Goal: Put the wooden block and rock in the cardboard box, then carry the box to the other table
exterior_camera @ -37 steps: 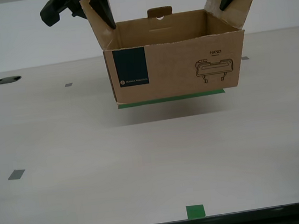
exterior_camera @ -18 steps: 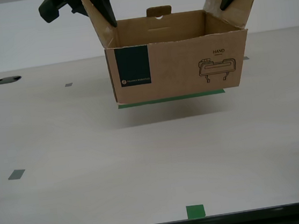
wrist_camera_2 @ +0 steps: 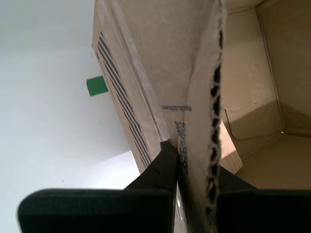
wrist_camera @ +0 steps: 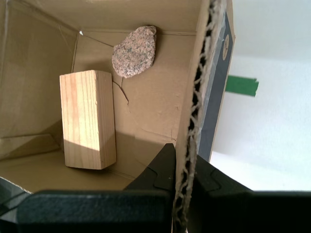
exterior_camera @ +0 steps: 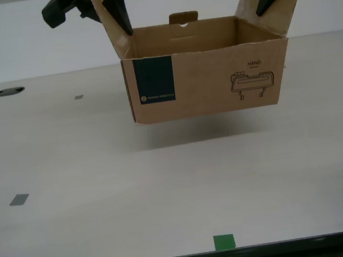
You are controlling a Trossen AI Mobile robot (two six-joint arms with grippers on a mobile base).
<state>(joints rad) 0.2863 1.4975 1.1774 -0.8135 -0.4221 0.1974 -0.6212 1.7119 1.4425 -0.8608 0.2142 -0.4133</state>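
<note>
Pale smooth table point(exterior_camera: 165, 185), bare white wall behind. My first gripper point(wrist_camera: 181, 155) clamped on the flap beside the teal label; my second gripper point(wrist_camera_2: 177, 150) pinched on the opposite flap. Cardboard box point(exterior_camera: 207, 84) hung clear of the table, shadow beneath, toward 12 o'clock in the exterior view. Wooden block point(wrist_camera: 87, 119) and rock point(wrist_camera: 134, 51) loose on the box floor, near each other, not touching. Likely risks: flap tearing or slipping from thin grips; uneven arm travel tilting the box, cargo sliding. Green tape point(exterior_camera: 224, 242) at 6 o'clock, grey square point(exterior_camera: 19, 200) at 8, dark hole point(exterior_camera: 9, 92) at 10.
</note>
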